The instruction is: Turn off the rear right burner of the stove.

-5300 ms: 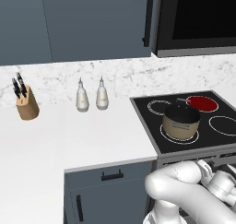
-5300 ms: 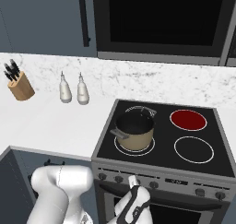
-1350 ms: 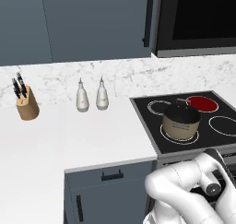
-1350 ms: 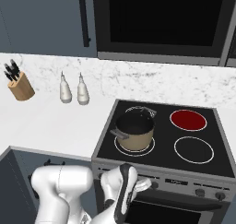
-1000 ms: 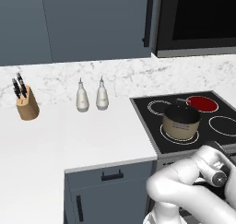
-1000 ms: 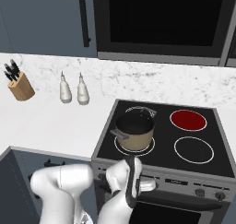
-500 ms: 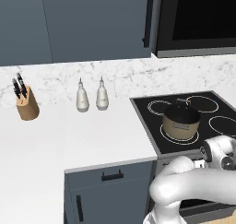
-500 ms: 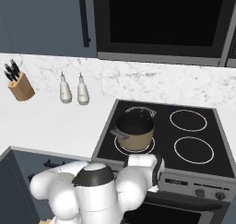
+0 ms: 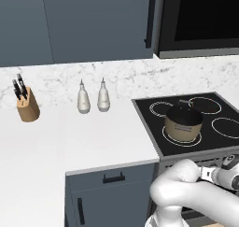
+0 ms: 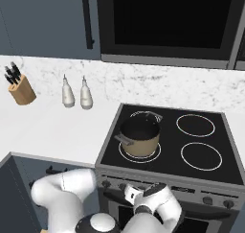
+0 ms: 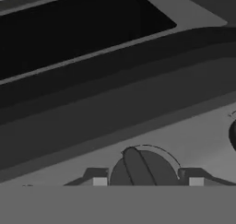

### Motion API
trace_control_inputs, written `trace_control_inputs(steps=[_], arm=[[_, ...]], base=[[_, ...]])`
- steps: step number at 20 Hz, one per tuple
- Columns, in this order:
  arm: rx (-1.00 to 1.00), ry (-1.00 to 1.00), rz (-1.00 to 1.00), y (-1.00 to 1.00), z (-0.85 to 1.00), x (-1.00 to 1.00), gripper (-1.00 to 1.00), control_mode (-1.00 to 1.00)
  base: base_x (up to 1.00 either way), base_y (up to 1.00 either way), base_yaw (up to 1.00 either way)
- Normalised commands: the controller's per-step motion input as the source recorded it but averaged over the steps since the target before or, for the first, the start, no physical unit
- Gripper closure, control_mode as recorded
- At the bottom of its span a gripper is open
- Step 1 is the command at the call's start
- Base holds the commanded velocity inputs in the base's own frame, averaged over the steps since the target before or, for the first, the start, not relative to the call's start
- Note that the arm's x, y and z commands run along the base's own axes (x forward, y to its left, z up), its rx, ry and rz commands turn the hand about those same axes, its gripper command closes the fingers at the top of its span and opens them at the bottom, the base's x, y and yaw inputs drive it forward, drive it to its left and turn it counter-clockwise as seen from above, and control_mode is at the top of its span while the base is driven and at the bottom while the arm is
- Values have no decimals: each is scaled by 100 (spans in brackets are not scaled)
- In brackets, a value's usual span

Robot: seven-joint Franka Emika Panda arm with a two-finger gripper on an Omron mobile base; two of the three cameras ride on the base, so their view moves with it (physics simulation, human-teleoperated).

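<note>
Hand view: the gripper (image 11: 145, 181) is sitting at a dark knob (image 11: 144, 168) on the stove (image 10: 162, 172) front panel, one finger on each side of it; jaws are bracketing the knob, contact cannot be told. Further back, a brown pot (image 10: 139, 137) is standing on the front left ring. The rear right burner (image 10: 195, 125) is showing black, at the cooktop's far right.

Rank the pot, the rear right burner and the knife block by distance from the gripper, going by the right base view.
1. Pot, front left zone, just above the gripper at the knob panel.
2. Rear right burner, back right, black.
3. Knife block, far left on the counter.
</note>
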Motion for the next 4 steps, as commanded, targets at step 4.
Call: trace_control_inputs(steps=[4], arm=[[61,4,-48,-77,4,-54,100,-100]], base=[[0,0,0]])
